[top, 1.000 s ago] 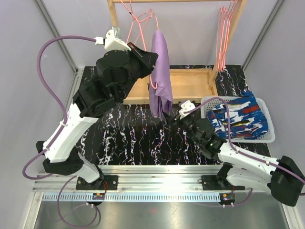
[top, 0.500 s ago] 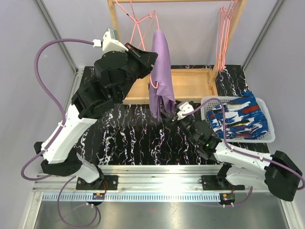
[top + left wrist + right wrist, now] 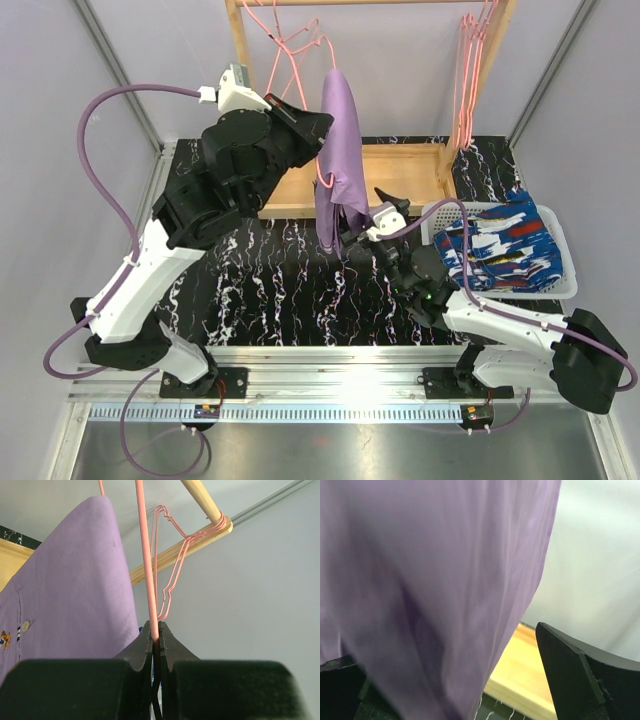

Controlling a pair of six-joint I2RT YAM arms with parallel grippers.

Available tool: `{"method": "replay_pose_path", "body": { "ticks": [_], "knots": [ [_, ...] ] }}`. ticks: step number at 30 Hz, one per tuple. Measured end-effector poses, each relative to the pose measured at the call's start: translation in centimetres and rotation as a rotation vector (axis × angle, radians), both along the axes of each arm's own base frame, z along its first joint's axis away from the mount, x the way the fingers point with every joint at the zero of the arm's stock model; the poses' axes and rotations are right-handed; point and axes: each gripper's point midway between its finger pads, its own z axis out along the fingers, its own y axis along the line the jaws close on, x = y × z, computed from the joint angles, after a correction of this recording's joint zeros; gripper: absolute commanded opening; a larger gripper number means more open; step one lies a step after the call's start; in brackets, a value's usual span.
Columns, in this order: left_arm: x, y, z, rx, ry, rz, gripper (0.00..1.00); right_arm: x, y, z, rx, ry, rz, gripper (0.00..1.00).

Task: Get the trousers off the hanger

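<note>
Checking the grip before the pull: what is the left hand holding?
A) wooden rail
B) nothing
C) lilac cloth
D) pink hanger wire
D: the left wrist view shows the left hand shut on the pink hanger wire, the lilac trousers hanging beside it.

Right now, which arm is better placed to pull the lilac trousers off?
Right: the right claw is open at the lilac trousers' lower end; the left claw is shut on the hanger.

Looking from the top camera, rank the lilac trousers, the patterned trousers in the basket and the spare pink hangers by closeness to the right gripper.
1. The lilac trousers, right at the right gripper, hem inside its open jaws.
2. The patterned trousers, in the basket to its right.
3. The spare pink hangers, hanging at the back right.
</note>
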Motion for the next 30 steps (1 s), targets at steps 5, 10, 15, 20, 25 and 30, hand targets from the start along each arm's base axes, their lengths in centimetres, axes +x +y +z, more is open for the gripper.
{"method": "replay_pose_path", "body": {
  "ticks": [5, 10, 15, 20, 25, 30],
  "knots": [
    [0.1, -0.3, -0.9, 0.006, 0.020, -0.006, 0.00, 0.2, 0.0, 3.1, 0.022, -0.074, -0.016, 0.98],
    [0.1, -0.5, -2.2, 0.016, 0.045, -0.004, 0.00, 0.3, 0.1, 5.8, 0.035, -0.144, -0.030, 0.98],
    [0.0, -0.3, -2.2, 0.015, 0.046, -0.003, 0.00, 0.2, 0.2, 8.0, 0.040, -0.193, -0.030, 0.96],
    [0.1, -0.3, -2.3, 0.035, 0.040, -0.001, 0.00, -0.4, 0.8, 10.1, 0.040, -0.237, 0.000, 0.94],
    [0.8, -1.2, -2.0, 0.084, 0.032, -0.007, 0.00, -1.2, 1.5, 11.1, 0.008, -0.257, 0.028, 0.93],
    [1.7, -2.3, -3.9, 0.158, 0.049, -0.010, 0.00, -1.4, 1.8, 11.4, -0.032, -0.265, 0.032, 0.91]
  ]
}}
